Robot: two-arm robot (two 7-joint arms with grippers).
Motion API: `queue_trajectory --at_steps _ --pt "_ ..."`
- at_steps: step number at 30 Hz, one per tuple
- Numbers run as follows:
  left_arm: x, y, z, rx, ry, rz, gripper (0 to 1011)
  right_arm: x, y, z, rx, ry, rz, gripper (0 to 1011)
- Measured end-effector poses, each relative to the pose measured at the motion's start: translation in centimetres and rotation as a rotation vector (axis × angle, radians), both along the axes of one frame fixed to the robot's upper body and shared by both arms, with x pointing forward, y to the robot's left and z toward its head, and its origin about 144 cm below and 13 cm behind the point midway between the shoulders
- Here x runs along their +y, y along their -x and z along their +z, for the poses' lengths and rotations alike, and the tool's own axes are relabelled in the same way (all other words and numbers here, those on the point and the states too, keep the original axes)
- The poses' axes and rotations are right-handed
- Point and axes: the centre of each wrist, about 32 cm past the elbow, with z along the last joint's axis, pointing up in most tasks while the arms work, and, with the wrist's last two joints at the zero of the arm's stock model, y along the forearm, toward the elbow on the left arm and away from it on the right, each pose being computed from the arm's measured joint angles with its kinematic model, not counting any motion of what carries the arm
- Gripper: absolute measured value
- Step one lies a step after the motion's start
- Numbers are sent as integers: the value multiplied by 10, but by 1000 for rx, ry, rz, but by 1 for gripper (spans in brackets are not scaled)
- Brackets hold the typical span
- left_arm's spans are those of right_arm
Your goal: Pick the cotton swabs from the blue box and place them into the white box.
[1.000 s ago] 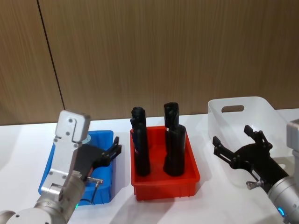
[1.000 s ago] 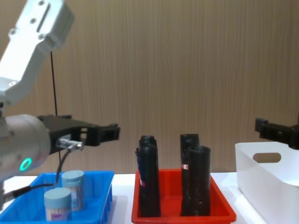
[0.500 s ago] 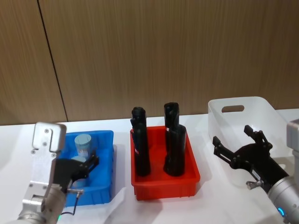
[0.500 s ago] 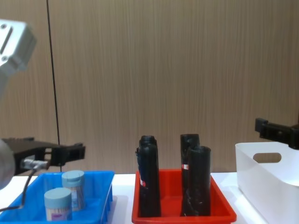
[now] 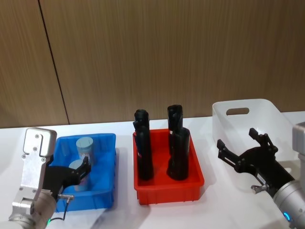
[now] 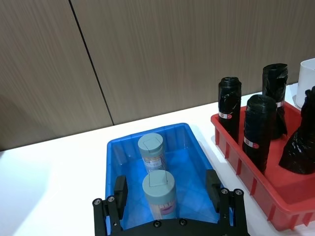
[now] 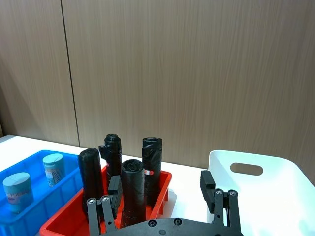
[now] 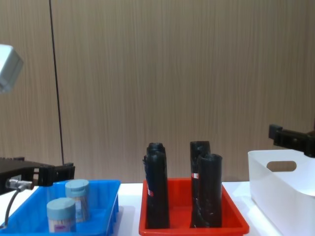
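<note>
Two cotton swab jars [image 8: 77, 196] stand upright in the blue box [image 5: 107, 139]. The far jar [image 5: 85, 149] is toward the back wall and the near jar [image 6: 158, 194] is toward the front.

The left gripper [image 6: 166, 186] is spread wide and holds nothing. The left wrist view frames the near jar between its fingers [image 6: 120, 191], with no contact visible. The chest view adds height: the gripper sits at about the height of the pale blue lids, apart from them, over the left part of the box. In the head view the gripper covers the near jar's lower side, while the far jar is unobstructed.

The right gripper [image 5: 236, 138] is also wide open with nothing in it. It hovers over the table [image 5: 214, 200], between the red tray [image 5: 167, 193] and the white box [image 5: 274, 117], close to the box's front wall. The right wrist view shows the oval handle cut-out [image 7: 245, 168] in the box's far wall, and both jars far off in the blue box. The chest view shows only one end of this gripper at its right edge, with the rest cut off.

The red tray sits between the two boxes with four upright black rolls [image 5: 143, 155]. The left wrist view shows small red-and-white labels on them, but the text is unreadable. The jar labels are too small to read in any view. The chest view cuts off the blue box's lower left and the white box's right side.
</note>
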Motion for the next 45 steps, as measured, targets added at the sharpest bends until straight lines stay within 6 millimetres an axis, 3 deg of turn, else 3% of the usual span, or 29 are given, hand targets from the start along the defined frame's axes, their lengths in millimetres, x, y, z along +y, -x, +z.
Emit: queue_trajectory --at_steps 23,45 --pt "30 -53 -13 74 70 -37 1004 0 0 0 0 0 0 1001" --pt "39 -94 -34 146 83 -114 1004 0 0 0 0 0 0 1002"
